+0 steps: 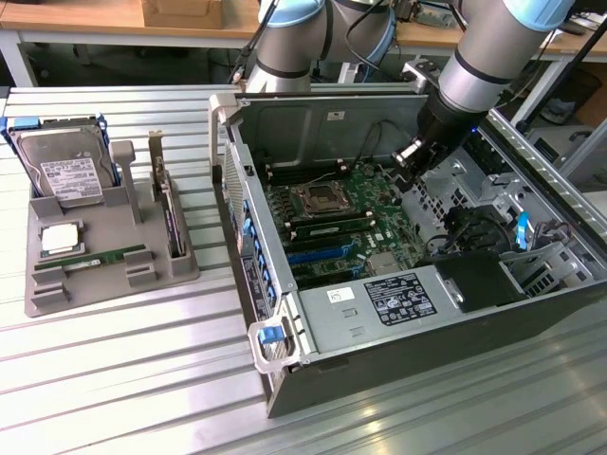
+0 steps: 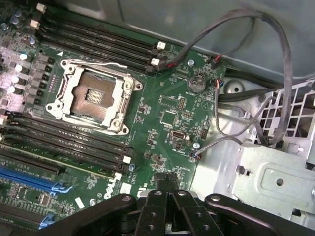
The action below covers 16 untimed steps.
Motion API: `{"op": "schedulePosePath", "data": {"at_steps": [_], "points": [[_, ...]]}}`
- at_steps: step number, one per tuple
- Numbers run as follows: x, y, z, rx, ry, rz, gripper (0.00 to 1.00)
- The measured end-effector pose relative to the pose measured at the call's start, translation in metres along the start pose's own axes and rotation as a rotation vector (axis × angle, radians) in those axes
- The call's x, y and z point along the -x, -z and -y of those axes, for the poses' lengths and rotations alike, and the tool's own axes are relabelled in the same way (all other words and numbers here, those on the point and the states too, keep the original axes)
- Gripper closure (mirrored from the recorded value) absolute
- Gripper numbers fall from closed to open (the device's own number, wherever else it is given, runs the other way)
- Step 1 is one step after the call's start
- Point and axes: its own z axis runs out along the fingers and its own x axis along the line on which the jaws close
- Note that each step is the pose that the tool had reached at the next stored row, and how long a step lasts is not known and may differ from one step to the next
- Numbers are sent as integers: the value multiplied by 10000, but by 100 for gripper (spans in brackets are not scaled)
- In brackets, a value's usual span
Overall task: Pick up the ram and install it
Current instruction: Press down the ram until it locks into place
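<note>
Inside the open computer case (image 1: pixel 313 327) we had our claw (image 1: pixel 410 154) hanging over the motherboard (image 2: pixel 167 113), fingers (image 2: pixel 167 184) clenched together on nothing at all. Right below the claw sat green board, and just beyond it the empty processor socket (image 2: pixel 93 98), flanked on both sides by long black memory slots (image 2: pixel 98 37). One ram stick looked already seated in a slot (image 1: pixel 334 225) on the near side of the socket. Grey cables (image 2: pixel 246 29) looped off to the claw's side, over the bare metal of the chassis. Well away from the claw, outside the case, the ram (image 1: pixel 95 258) lay flat in the grey parts tray (image 1: pixel 175 270), near its front edge. Beside it we saw the silver processor chip (image 1: pixel 59 237), and behind that the hard drive (image 1: pixel 62 175).
</note>
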Motion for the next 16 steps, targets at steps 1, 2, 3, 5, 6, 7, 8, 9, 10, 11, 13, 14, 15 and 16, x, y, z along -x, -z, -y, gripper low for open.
{"op": "schedulePosePath", "data": {"at_steps": [1, 2, 3, 5, 6, 7, 8, 9, 10, 11, 13, 14, 15, 16], "points": [[0, 0, 0, -4, -118, 11, 90], [0, 0, 0, -8, -208, 20, 90], [0, -1, 0, -26, -719, 69, 90], [0, -1, 0, -45, -1202, 115, 90], [0, -1, 0, -53, -1446, 139, 90], [0, -1, 0, -64, -1692, 162, 90], [0, -2, 0, -70, -1828, 176, 90], [0, -2, 0, -81, -2115, 203, 90], [0, -1, 0, -86, -2240, 214, 90], [0, -1, 0, -87, -2241, 215, 90], [0, -2, 0, -86, -2241, 215, 90], [0, -2, 0, -86, -2241, 215, 90], [0, -1, 0, -87, -2241, 215, 90], [0, -2, 0, -86, -2241, 215, 90]]}}
